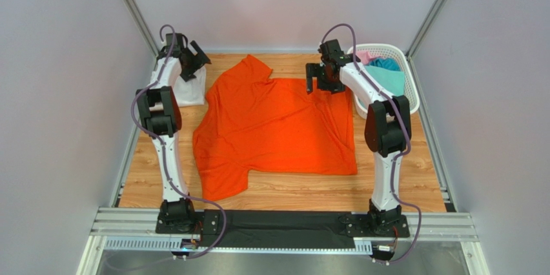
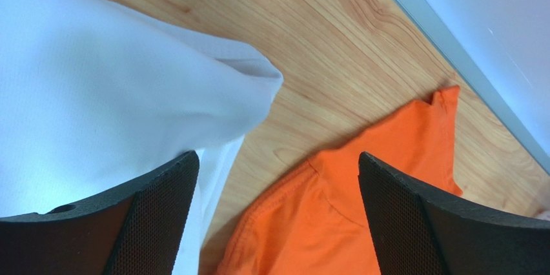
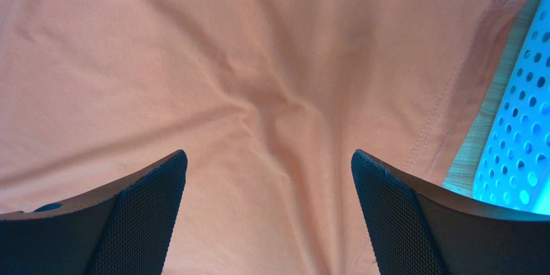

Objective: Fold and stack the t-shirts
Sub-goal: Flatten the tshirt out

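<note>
At the upper right of the overhead view, your white lattice basket (image 1: 386,47) sits at the desk's (image 1: 290,188) edge, just beside the orange t-shirt (image 1: 277,126). Bunched inside it are a teal t-shirt (image 1: 392,80), a blue t-shirt (image 1: 385,64) and a pink t-shirt (image 1: 363,57); you cannot make out how they lie.

The orange t-shirt is spread across the middle of the desk, wrinkled, with one sleeve toward the upper middle and one toward the lower left. Your right end effector (image 1: 321,82) hovers over its upper right corner, jaws wide and holding nothing, and the arm hides part of that edge.

At the upper left, your left end effector (image 1: 187,62), equally wide and empty, hangs over the white t-shirt (image 1: 192,91) and partly covers it. Both wrist views cut the shirts off at the frame edges.
</note>
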### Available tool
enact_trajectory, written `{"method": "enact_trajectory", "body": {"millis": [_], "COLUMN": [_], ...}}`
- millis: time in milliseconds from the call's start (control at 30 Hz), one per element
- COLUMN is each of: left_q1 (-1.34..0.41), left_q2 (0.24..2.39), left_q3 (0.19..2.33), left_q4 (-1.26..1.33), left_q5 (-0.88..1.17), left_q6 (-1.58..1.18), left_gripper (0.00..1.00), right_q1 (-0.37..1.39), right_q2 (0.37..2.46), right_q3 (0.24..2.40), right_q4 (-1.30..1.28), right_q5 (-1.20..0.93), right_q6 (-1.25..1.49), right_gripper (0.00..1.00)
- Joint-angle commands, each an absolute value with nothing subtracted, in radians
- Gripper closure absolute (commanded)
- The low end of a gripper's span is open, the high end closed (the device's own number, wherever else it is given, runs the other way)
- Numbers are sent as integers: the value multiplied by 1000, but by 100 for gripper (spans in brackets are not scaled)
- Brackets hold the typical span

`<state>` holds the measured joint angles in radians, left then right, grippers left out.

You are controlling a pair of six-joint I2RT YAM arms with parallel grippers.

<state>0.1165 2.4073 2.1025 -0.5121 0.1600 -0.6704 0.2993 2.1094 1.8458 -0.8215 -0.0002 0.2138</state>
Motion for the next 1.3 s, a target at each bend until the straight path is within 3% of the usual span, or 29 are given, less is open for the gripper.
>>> {"method": "enact_trajectory", "body": {"millis": [0, 300, 800, 1267], "left_q1": [104, 6, -83, -83], "left_q2": [2260, 2069, 2261, 2474], "left_q3": [2089, 1907, 1855, 2081], "left_q4": [-500, -502, -653, -784], "left_q5": [206, 164, 184, 149], "left_q6": [-638, -566, -552, -545], "left_gripper": [0, 0, 0, 0], "right_q1": [296, 284, 267, 218], "right_q2": [2065, 2103, 2281, 2448], "right_q3": [1856, 1868, 1931, 2069], "right_q4": [-804, -795, -788, -790], "right_q5": [32, 34, 51, 14], "right_q6": [195, 290, 284, 267], "right_gripper": [0, 0, 0, 0]}}
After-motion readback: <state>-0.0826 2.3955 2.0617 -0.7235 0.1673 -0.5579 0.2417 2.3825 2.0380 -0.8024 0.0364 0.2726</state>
